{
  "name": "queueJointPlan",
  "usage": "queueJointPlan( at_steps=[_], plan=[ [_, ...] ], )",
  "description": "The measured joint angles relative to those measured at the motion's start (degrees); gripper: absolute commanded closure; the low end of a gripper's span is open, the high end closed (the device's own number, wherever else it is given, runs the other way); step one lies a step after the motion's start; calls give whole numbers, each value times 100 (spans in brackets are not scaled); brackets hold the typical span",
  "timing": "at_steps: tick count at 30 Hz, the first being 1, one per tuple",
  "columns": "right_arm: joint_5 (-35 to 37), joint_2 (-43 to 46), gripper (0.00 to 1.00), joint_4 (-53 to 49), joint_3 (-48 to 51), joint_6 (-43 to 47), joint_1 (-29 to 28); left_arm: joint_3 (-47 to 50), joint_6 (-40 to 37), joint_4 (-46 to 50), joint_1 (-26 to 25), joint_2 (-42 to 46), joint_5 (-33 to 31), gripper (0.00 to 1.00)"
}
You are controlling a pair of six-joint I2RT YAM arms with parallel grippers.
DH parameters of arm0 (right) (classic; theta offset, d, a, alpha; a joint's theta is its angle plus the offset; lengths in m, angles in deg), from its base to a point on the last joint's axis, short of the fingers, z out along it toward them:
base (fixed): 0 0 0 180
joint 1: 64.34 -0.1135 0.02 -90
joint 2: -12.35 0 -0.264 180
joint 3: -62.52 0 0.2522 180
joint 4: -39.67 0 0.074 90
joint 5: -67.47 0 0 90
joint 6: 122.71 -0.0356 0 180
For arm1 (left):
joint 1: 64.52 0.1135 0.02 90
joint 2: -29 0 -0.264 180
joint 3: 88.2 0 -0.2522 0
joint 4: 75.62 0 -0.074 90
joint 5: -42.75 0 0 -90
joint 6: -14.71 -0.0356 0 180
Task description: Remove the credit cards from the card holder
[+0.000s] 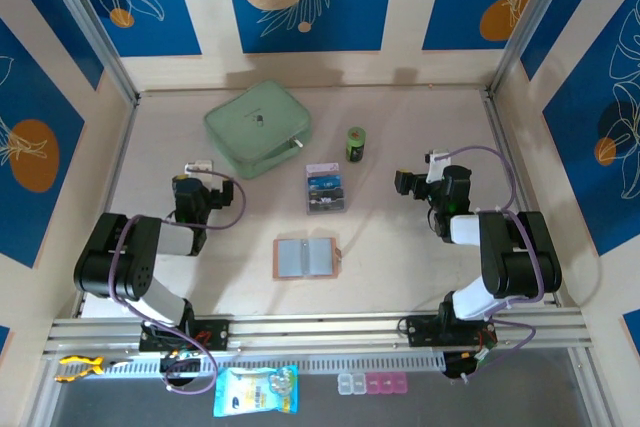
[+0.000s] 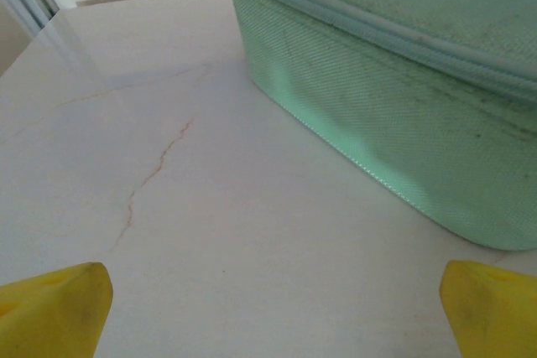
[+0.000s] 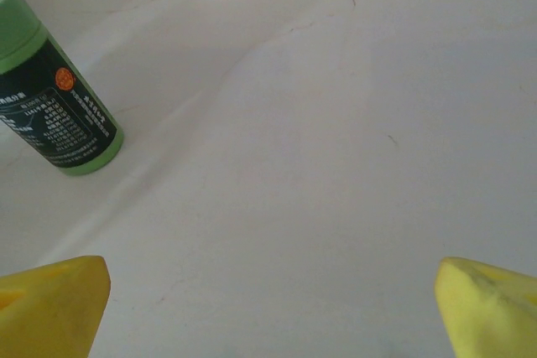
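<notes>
The card holder (image 1: 305, 258) lies open and flat at the table's front centre, tan at the edges with grey inner pockets facing up. The credit cards are in the clear plastic box behind the holder; I cannot make any out in the pockets. My left gripper (image 1: 198, 168) is above the table at the left, well away from the holder. In the left wrist view, the left gripper (image 2: 277, 312) is open, with yellow fingertips (image 2: 54, 308) wide apart over bare table. My right gripper (image 1: 436, 160) sits at the right. It (image 3: 273, 312) is open too, with nothing between its fingertips (image 3: 50, 303).
A mint-green zip case (image 1: 257, 128) (image 2: 403, 81) lies just ahead of the left gripper. A clear plastic box (image 1: 327, 189) with blue and dark contents lies behind the holder. A green bottle (image 1: 355, 143) (image 3: 54, 98) stands at centre back. Walls close three sides.
</notes>
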Motion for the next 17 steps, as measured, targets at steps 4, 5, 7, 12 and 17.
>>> queueJointPlan(
  at_steps=[4,5,7,12,17],
  plan=[
    [-4,0,1,26,0,0,2,0,-15,-129,13,0,96,0],
    [-7,0,1,26,0,0,2,0,-17,-155,13,0,151,0],
    [-7,0,1,26,0,0,2,0,-22,-188,13,0,223,0],
    [-24,0,1,28,0,0,2,0,-68,-192,13,0,313,0],
    [-50,0,1,28,0,0,7,0,-118,-190,13,0,348,0]
  ],
)
